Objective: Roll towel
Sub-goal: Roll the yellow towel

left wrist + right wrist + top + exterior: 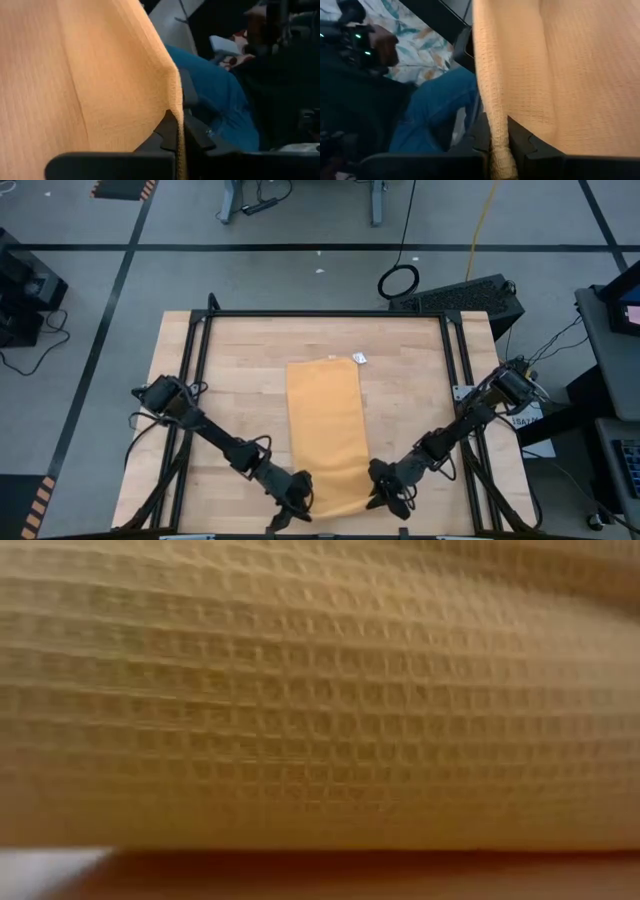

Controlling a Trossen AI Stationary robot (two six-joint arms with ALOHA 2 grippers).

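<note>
So the towel (326, 435) is folded into a long narrow strip running 12 to 6 down the middle of the table (235, 370), with plenty of bare wood open at 9 and 3. Its far edge sits short of the 12 o'clock table edge, and a small white tag (359, 358) lies just off the far corner, around 1 o'clock from the strip. The near end reaches almost to the 6 o'clock table edge, so there's barely any room left on that side.

The left gripper (296, 502) is at the near corner toward 7 o'clock, and the left wrist view shows its fingers (172, 132) pinched tight on the cloth edge. The right gripper (385, 492) has the opposite near corner at 5 o'clock, clamped on a bunched bit of hem. In the low view the waffle weave fills nearly everything, lifted just off the tabletop. Beyond the table edge there's a person in jeans (435, 115).
</note>
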